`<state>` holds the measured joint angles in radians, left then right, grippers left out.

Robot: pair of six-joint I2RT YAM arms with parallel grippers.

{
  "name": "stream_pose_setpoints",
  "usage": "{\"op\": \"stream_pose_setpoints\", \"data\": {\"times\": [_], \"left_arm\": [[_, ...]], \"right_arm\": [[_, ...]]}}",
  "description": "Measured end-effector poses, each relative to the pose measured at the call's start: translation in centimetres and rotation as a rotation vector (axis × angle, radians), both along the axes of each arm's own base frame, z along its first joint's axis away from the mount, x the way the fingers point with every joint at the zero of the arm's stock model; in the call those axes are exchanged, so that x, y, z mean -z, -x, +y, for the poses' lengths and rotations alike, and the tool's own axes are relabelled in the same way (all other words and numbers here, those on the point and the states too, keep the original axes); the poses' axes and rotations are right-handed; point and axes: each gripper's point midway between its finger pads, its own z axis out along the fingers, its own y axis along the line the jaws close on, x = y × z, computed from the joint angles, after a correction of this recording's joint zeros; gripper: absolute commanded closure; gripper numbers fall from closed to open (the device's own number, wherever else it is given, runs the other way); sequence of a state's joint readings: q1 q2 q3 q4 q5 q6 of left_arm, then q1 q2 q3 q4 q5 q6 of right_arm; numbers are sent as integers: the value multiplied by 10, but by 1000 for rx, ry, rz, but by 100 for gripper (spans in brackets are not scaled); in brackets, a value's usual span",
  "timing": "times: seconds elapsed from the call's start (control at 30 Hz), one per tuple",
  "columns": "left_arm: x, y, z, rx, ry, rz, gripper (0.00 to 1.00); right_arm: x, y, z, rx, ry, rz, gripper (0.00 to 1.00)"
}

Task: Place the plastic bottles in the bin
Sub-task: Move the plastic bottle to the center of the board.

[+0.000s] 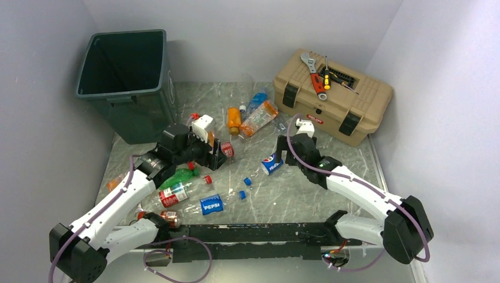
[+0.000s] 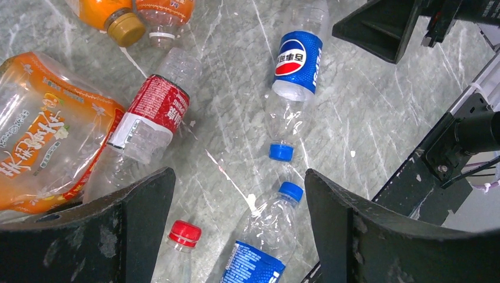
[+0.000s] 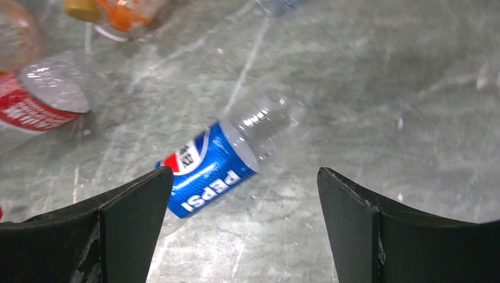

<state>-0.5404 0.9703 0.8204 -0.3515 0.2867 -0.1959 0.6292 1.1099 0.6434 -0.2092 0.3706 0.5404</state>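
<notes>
Right gripper point(image 3: 244, 174) spread wide and empty, Pepsi bottle point(image 3: 207, 171) lying below it, well right of the bin point(image 1: 137, 121), its lower end hidden behind one finger, left gripper point(image 2: 239, 174) wide, empty, nearer the bin, above scattered plastic bottles point(image 2: 295, 59), several cut off

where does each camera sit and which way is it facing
top external: above and behind, looking down on table, bin, toolbox; left arm, right arm show
left wrist: on left arm, over bottles; open left gripper shows
right wrist: on right arm, over Pepsi bottle; open right gripper shows
shared: top and right wrist both see that bottle
</notes>
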Motion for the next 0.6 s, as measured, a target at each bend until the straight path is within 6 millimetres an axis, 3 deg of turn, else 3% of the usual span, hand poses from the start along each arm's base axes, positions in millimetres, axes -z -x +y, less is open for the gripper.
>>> {"op": "stream_pose_setpoints", "data": {"times": [0.1,0.17,0.27,0.4,0.53,0.6], "left_arm": [[-1,2,-1,6,2,-1,14],[-3,3,-1,11,7,-4,15],[-6,7,-5,37,22,-4,18],[-3,17,-18,119,34,21,24],[11,23,-37,200,10,85,29],[22,28,-43,226,-14,121,30]], "right_arm": [[-13,-7,12,-97,41,-17,14],[-25,-27,28,-147,71,-29,22],[-25,-53,49,-189,98,-27,32],[3,-74,54,-190,139,39,39],[46,-83,36,-141,172,144,45],[54,-85,27,-114,172,163,47]]}}
